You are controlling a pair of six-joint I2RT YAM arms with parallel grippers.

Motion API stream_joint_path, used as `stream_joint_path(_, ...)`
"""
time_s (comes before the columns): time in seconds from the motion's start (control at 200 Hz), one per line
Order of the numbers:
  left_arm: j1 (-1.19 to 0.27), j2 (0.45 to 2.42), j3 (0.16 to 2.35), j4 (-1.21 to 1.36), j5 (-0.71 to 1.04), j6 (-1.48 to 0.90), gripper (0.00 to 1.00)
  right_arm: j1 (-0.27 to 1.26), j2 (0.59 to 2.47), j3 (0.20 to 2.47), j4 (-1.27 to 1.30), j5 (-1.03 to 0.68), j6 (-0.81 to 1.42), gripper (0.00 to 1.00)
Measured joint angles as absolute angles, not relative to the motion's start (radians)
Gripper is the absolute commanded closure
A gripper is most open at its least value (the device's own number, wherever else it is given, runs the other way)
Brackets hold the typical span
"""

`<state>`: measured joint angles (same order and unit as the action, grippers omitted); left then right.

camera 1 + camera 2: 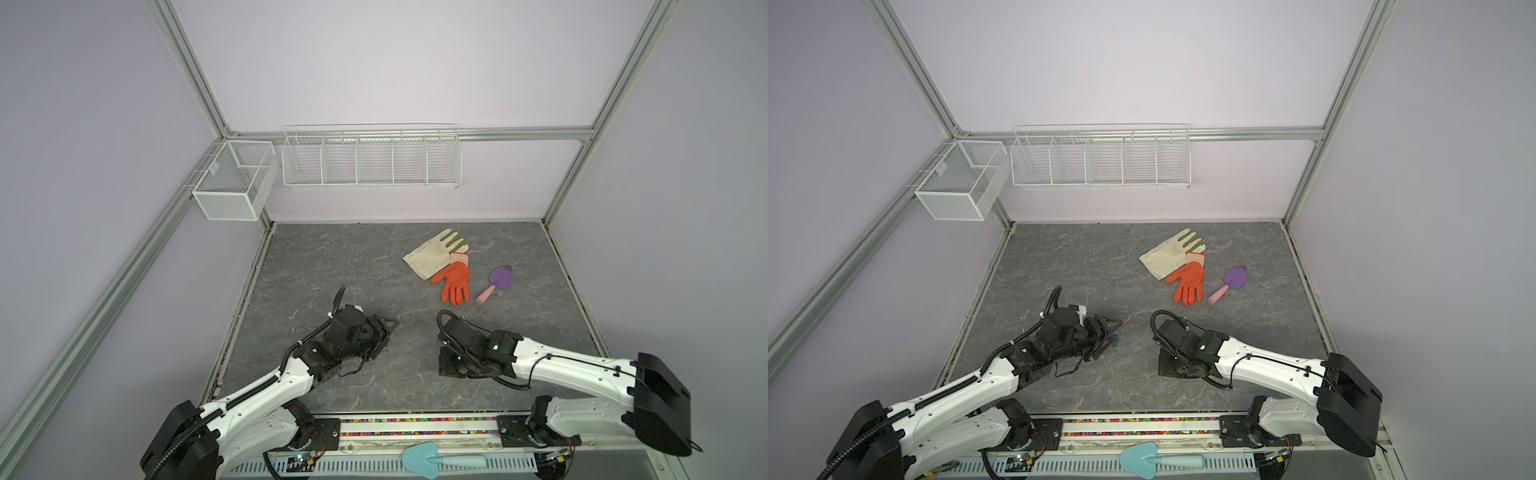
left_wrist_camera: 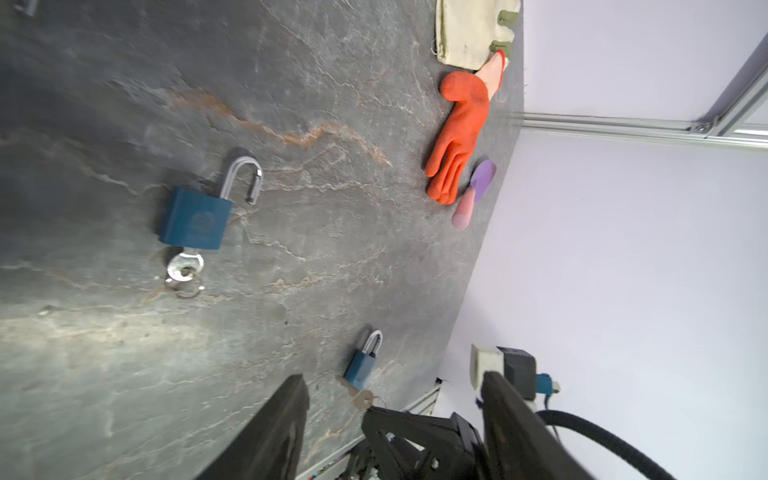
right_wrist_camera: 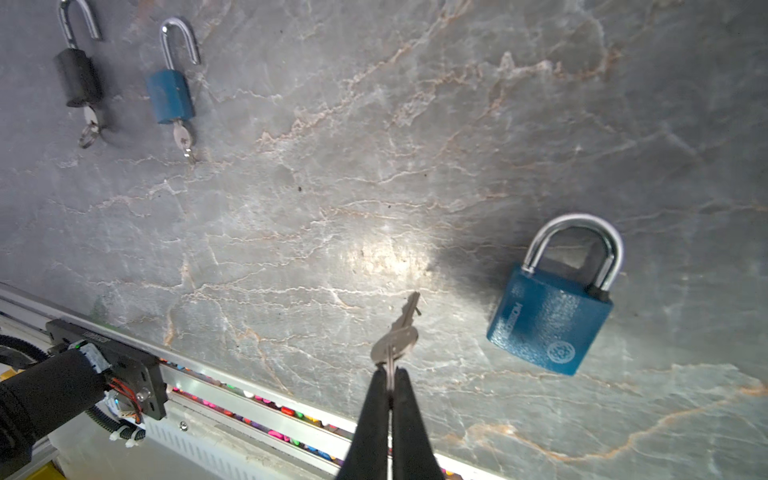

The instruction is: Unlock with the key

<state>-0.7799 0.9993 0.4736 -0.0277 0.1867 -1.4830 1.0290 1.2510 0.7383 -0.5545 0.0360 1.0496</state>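
Right gripper (image 3: 390, 372): fingers pressed together, pinching the bow of the key (image 3: 397, 334); in both top views, low over the table (image 1: 332, 266), right of centre in the lower half of the frame.
Key: silver, held edge-on, blade projecting past the fingertips, clear of the table surface or touching it, cannot tell which.
Closed padlock (image 3: 548, 320): blue, lying flat on the table, shackle seated in the body; in the right wrist view, near the key, not touching it.
Left gripper (image 2: 392, 376): fingers (image 2: 286, 424) spread apart, nothing between them; in both top views, left of centre in the lower half of the frame.
Open blue padlock (image 2: 195, 220): flat on the table, shackle swung free at one end, a key with a ring in its base.
Black padlock (image 3: 78, 79): shackle raised, key in the base; just beside the small blue padlock (image 3: 170, 95), likewise open with a key.
Orange glove (image 1: 455, 280): right of centre of the frame, cuff overlapping the white glove (image 1: 432, 253).
Purple trowel (image 1: 496, 282): just right of the orange glove, pink handle.
Light blue trowel (image 1: 436, 459): bottom edge of the frame, off the table.
Wire rack (image 1: 370, 158): on the rear wall, upper centre.
Mesh basket (image 1: 235, 178): left of the wire rack.
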Motion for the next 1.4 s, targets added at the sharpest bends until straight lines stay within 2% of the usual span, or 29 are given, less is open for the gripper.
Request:
stream_joint_path(0.615, -0.786, 1.099, 0.478, 0.29, 0.205, -1.859, 0.32, 1.016, 1.289, 1.102, -0.436, 0.112, 0.835, 0.94)
stream_joint_path(1.289, -0.786, 1.081, 0.52, 0.382, 0.174, -1.991, 0.35, 1.016, 1.322, 1.131, -0.362, 0.1, 0.747, 0.94)
stream_joint_path(1.399, -0.786, 1.077, 0.52, 0.382, 0.174, -2.002, 0.39, 1.016, 1.332, 1.155, -0.36, 0.097, 0.736, 0.94)
